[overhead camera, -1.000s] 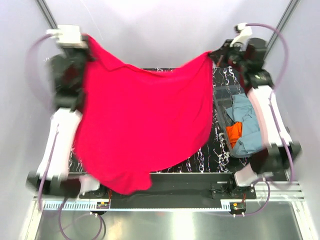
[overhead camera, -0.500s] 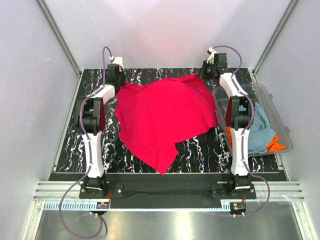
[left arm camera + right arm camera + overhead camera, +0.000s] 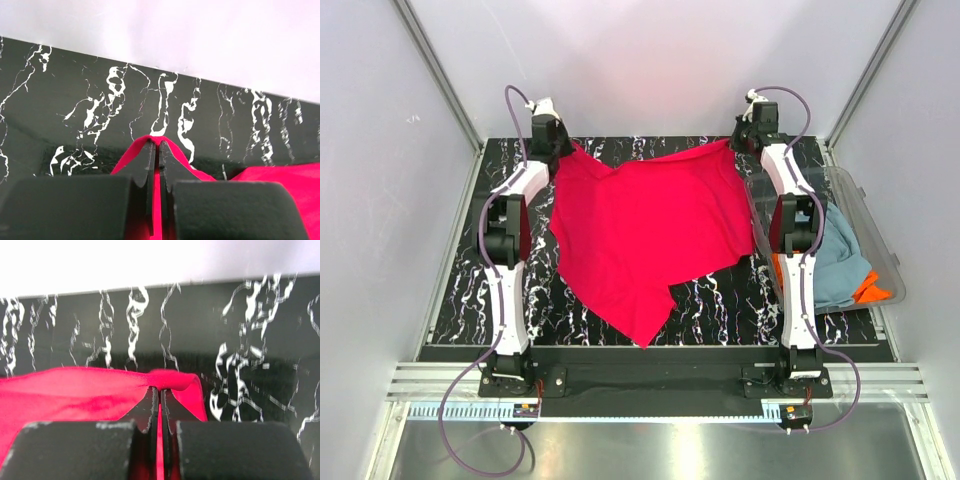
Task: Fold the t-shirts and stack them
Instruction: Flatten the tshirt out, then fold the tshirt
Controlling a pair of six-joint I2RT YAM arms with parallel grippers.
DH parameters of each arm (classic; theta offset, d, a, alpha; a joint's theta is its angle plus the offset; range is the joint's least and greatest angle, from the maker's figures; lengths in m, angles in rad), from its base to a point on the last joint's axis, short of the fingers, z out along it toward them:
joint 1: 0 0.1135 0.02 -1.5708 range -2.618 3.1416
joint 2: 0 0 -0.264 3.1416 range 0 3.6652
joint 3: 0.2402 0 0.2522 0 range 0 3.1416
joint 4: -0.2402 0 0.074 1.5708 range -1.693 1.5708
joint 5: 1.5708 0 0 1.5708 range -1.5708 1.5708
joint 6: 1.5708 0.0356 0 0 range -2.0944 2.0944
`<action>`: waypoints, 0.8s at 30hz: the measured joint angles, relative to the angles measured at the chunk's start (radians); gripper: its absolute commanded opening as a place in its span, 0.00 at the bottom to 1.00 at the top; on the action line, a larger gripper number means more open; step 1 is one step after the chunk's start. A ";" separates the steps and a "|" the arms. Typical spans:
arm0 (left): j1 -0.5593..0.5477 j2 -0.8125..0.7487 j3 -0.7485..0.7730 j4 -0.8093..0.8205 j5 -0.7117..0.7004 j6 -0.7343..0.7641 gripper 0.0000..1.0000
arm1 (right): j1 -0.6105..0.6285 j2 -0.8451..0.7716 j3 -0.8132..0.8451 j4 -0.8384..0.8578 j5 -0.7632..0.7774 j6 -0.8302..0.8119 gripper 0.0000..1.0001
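Observation:
The crimson red t-shirt lies spread on the black marbled table, its near end tapering to a point at the front. My left gripper is shut on its far left corner; the wrist view shows red cloth pinched between the jaws. My right gripper is shut on the far right corner, with red cloth draped over the jaws. A grey-blue t-shirt and an orange t-shirt lie crumpled in the tub on the right.
The clear plastic tub stands along the table's right side beside the right arm. White walls close off the back and both sides. Both arms are stretched out toward the table's far edge.
One second ago the shirt hung raised between both grippers. It has been lowered and laid on the table, and both grippers have moved a little farther back, pulling the far edge out.

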State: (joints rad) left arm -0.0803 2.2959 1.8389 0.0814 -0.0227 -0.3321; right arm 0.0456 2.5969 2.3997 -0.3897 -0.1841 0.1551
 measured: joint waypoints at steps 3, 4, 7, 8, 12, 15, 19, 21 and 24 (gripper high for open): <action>0.008 0.000 0.017 -0.010 -0.006 -0.032 0.00 | 0.000 0.042 0.077 0.002 -0.002 0.008 0.00; 0.013 0.000 0.023 -0.016 -0.006 -0.036 0.00 | 0.000 0.058 0.105 0.002 -0.005 0.017 0.00; 0.034 0.000 0.044 -0.035 -0.005 -0.037 0.00 | 0.000 0.099 0.164 0.002 -0.019 0.054 0.00; 0.045 0.000 0.053 -0.043 -0.005 -0.032 0.00 | 0.000 0.107 0.175 0.002 -0.022 0.068 0.00; 0.100 0.000 0.084 -0.045 -0.002 -0.001 0.00 | 0.000 0.120 0.183 0.000 -0.054 0.129 0.00; 0.150 0.004 0.126 -0.059 0.002 0.033 0.00 | 0.005 0.121 0.182 0.001 -0.080 0.164 0.00; 0.193 0.050 0.231 -0.063 0.027 0.061 0.00 | 0.017 0.120 0.153 0.011 -0.116 0.196 0.00; 0.204 0.083 0.278 -0.060 0.047 0.062 0.00 | 0.027 0.120 0.123 0.010 -0.122 0.205 0.00; 0.206 0.134 0.330 -0.054 0.085 0.035 0.00 | 0.040 0.120 0.080 0.007 -0.121 0.212 0.00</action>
State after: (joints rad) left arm 0.1261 2.4298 2.1689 0.0277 0.0620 -0.2966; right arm 0.0860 2.7167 2.4802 -0.3828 -0.3054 0.3672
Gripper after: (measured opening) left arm 0.022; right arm 0.014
